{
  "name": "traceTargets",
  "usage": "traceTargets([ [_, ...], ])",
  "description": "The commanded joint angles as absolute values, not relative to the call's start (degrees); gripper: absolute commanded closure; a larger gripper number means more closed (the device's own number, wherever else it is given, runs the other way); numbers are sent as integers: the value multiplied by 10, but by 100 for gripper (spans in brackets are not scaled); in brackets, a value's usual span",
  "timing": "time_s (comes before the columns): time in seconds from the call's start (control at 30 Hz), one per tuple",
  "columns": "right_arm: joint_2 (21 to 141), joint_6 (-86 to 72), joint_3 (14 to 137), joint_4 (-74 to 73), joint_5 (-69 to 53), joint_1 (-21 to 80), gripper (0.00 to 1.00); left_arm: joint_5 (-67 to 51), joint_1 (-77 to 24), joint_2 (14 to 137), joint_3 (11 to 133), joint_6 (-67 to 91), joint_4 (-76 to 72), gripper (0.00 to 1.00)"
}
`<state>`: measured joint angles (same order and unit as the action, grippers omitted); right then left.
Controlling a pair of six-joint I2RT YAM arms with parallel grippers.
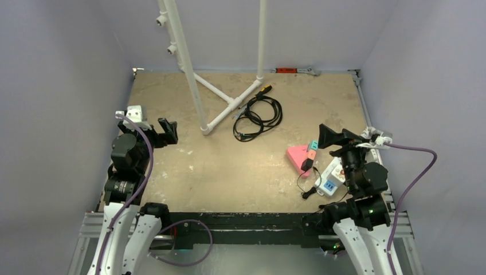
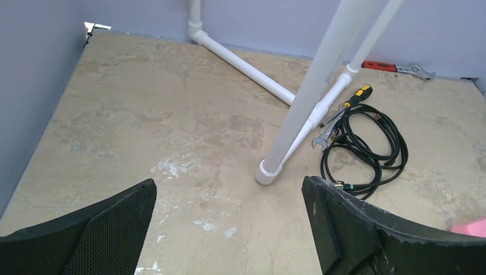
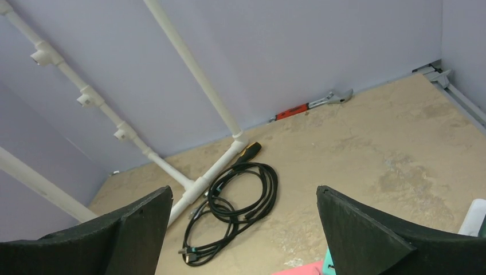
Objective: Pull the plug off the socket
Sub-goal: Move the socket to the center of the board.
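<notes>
A white power strip (image 1: 330, 176) with a blue label is at the near right of the table, partly under my right arm. A black plug (image 1: 307, 165) with a thin black cord sits at the end of a small teal and salmon socket, against a pink block (image 1: 296, 154). I cannot tell how deep the plug sits. My right gripper (image 1: 331, 137) hovers open just beyond it, empty. In the right wrist view the gripper (image 3: 243, 192) shows wide jaws, the pink block (image 3: 298, 268) and a corner of the strip (image 3: 475, 217); the plug is out of view there. My left gripper (image 1: 167, 132) (image 2: 229, 183) is open and empty at the far left.
A white pipe frame (image 1: 220, 103) stands mid-table, with a coiled black cable (image 1: 258, 117) and a yellow-handled screwdriver (image 1: 265, 90) beside it. A red-handled wrench (image 1: 295, 71) lies along the back wall. A teal piece (image 1: 312, 146) sits by the pink block. Purple walls close three sides.
</notes>
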<state>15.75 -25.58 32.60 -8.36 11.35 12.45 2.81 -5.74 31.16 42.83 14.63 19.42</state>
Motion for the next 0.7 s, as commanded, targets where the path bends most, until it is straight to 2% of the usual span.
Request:
traceTargets([
  [0.0,174,-264,358,-90,99,123,1,27,-54,323,432,164,190,1],
  [0.17,202,-284,373,-117,101,123,1,25,-54,320,432,165,192,1],
  [0.4,228,-324,368,-147,45,123,1,62,-54,319,422,159,210,1],
  [0.6,343,-342,362,-180,-11,124,20,-20,-54,337,416,158,199,1],
  [0.67,365,-350,350,-182,8,125,23,-29,-54,337,414,157,198,1],
])
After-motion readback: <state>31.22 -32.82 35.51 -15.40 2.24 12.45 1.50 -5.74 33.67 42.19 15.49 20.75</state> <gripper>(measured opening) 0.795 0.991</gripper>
